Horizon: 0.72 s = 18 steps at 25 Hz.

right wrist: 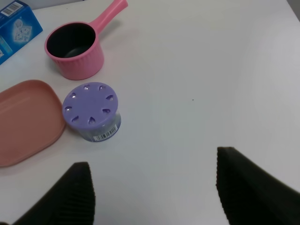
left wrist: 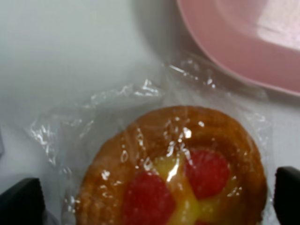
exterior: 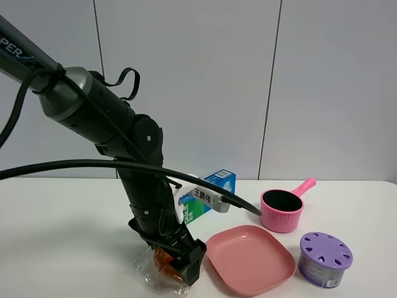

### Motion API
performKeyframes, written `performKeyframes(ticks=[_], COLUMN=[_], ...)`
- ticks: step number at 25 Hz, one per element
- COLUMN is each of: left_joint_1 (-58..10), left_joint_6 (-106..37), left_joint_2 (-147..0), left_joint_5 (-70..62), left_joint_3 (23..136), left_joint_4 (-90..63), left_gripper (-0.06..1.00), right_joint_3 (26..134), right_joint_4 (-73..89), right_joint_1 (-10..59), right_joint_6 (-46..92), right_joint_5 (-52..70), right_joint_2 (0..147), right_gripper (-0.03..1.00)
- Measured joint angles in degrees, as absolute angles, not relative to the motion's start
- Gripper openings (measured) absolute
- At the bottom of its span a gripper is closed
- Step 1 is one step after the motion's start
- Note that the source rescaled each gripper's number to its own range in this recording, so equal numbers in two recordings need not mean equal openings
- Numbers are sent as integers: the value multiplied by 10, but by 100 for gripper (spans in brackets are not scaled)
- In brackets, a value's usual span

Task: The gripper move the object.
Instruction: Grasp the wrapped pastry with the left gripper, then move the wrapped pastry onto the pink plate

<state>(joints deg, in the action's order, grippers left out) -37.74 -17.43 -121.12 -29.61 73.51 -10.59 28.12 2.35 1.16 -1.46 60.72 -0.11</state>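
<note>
Down at the white worktop (exterior: 62, 230) with the black wedge-shaped left fingers (left wrist: 21, 204), spread apart and clamped on nothing. Between them, lying flat on the worktop: the small round golden-brown tart with red fruit pieces, wrapped in crinkly clear plastic (left wrist: 173, 173). No contact to be made out between fingers and pastry in the left wrist view, only loose wrapper reaching out towards both sides. Just beyond the fingers, close to the wrapper's edge: the pink square plastic plate (left wrist: 243, 42), bare. Past the plate and well clear of the fingers: the purple round canister with a pierced lid (exterior: 324, 257) and the pink ribbed saucepan with a long handle (exterior: 282, 211). Behind the arm: the blue cardboard carton (exterior: 214, 186).

Over on the other side, hanging above bare worktop with the black ribbed right fingers (right wrist: 253, 187), likewise apart, holding nothing, well away from the tart.

Judged as the grasp step: lined up around the tart, not yet closed. Calls next for closing gently, enough to catch pastry and film without crushing the soft crust. Then for lifting straight up before carrying sideways, probably towards the plate, though with no destination named in the task. Worth watching for slippery plastic sliding between the fingers.
</note>
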Motion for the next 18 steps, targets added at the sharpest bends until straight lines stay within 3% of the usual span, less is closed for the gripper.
performKeyframes(ticks=[6, 8, 10, 12, 13, 18], left_joint_1=[-377, -377, -377, -377, -377, -377], left_joint_6=[-174, -174, -174, -174, -174, -174], left_joint_2=[-1211, -1211, -1211, -1212, -1212, -1212], left_joint_5=[-295, -295, -295, -296, -297, -300], left_joint_3=[735, 735, 735, 735, 735, 735], left_joint_4=[-105, -105, -105, -105, -105, -105], left_gripper=[97, 80, 49, 7, 0, 0], right_joint_3=[281, 281, 281, 281, 281, 281], right_joint_4=[24, 24, 24, 24, 24, 24], right_joint_1=[12, 12, 12, 12, 12, 12], right_joint_6=[-15, -15, -15, -15, -15, -15], right_joint_5=[607, 607, 607, 607, 607, 607], right_joint_2=[-1, -1, -1, -1, -1, -1], right_gripper=[100, 100, 100, 100, 100, 100])
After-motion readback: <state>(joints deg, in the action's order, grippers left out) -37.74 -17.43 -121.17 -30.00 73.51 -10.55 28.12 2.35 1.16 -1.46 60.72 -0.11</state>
